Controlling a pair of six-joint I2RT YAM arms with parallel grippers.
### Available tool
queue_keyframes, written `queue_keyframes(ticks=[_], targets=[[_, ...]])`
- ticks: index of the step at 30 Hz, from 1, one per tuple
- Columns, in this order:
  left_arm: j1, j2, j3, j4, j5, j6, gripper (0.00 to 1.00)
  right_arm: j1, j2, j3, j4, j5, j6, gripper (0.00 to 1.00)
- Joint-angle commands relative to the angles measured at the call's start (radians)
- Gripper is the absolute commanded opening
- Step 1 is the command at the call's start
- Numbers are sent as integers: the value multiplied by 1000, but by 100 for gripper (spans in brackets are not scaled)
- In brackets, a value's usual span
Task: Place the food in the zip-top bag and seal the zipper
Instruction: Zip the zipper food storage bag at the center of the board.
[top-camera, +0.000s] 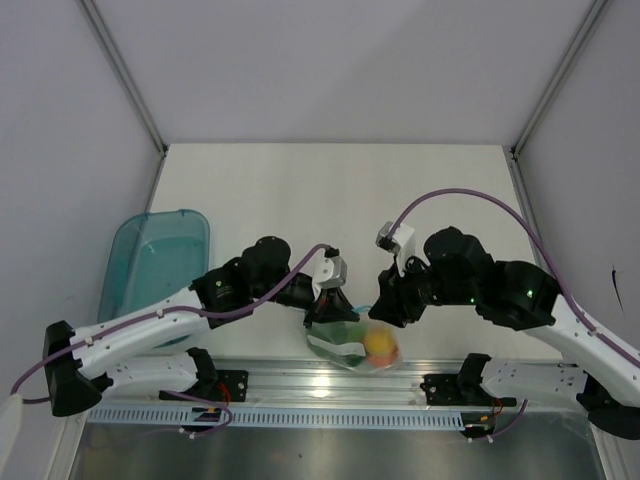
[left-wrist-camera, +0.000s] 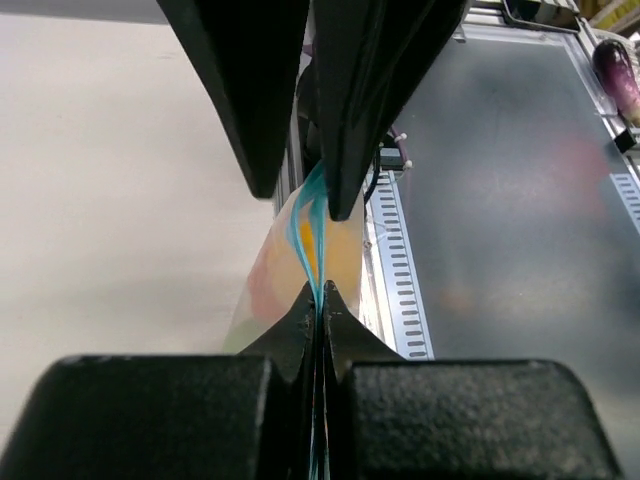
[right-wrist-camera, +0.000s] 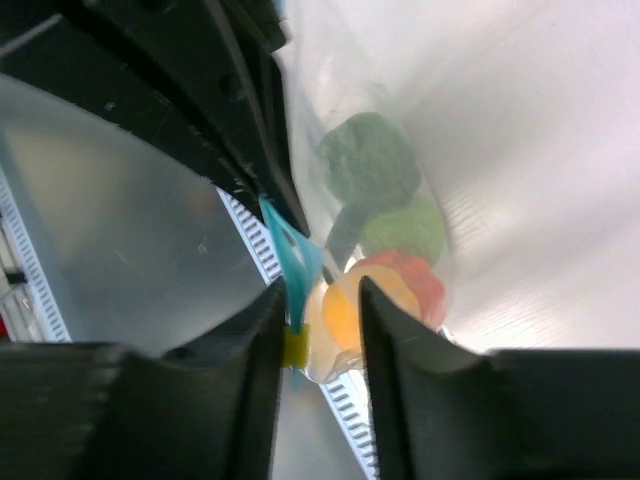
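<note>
We find the zip-top bag (top-camera: 345, 352), food (top-camera: 379, 344) inside, at the desk's (top-camera: 300, 190) near edge, its zipper (left-wrist-camera: 308, 215) running from the left claw (left-wrist-camera: 318, 292), clamped on it, toward the right claw (right-wrist-camera: 322, 300), whose jaws stand narrowly parted, the strip against one finger.

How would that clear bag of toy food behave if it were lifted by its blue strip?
Probably floppy: the zip-top bag looks thin and crinkled, bulging around the orange fruit. It would likely sag below the zipper, which the left gripper pinches. The green pieces might roll inside.
</note>
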Motion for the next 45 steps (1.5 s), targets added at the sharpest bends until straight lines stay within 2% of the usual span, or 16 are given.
queue_keyframes(ticks=[1, 2, 3, 6, 14, 23, 26, 27, 29, 30, 34, 36, 37, 40, 43, 45], targets=[[-5, -53, -23, 2, -90, -80, 1, 1, -42, -21, 82, 127, 40, 46], [-5, -59, -31, 5, -109, -96, 1, 0, -54, -32, 83, 141, 47, 50], [-5, -69, -34, 11, -124, -125, 1, -2, -65, -53, 83, 158, 54, 59], [-5, -81, -49, 42, -129, -197, 1, -10, -138, -96, 108, 169, 80, 69], [-5, -40, -52, 114, -98, -332, 1, -16, -327, -294, 278, -22, 103, 64], [-3, -38, -67, 206, -82, -415, 1, -16, -336, -395, 410, -48, 106, 53], [-5, -44, -83, 226, -75, -433, 1, -14, -330, -419, 441, -34, 100, 45], [-5, -43, -84, 223, -74, -433, 1, -14, -329, -420, 447, -26, 97, 34], [-5, -43, -86, 221, -74, -433, 1, -14, -336, -420, 453, -2, 96, 19], [-5, -47, -93, 228, -71, -430, 1, -14, -341, -419, 454, 12, 99, 1], [-5, -56, -106, 231, -45, -406, 1, -14, -375, -416, 464, 33, 100, 0], [-5, -59, -104, 229, -40, -395, 11, -14, -378, -417, 464, 11, 99, 0], [-5, -62, -92, 237, -40, -395, 29, -14, -375, -417, 464, -2, 99, 0], [-5, -56, -54, 252, -49, -398, 62, -14, -353, -426, 467, -42, 100, 0], [-5, -4, 7, 248, -61, -401, 64, -14, -338, -431, 485, -71, 103, 0], [-5, 22, 41, 248, -65, -410, 61, -14, -327, -429, 487, -83, 103, 0]])
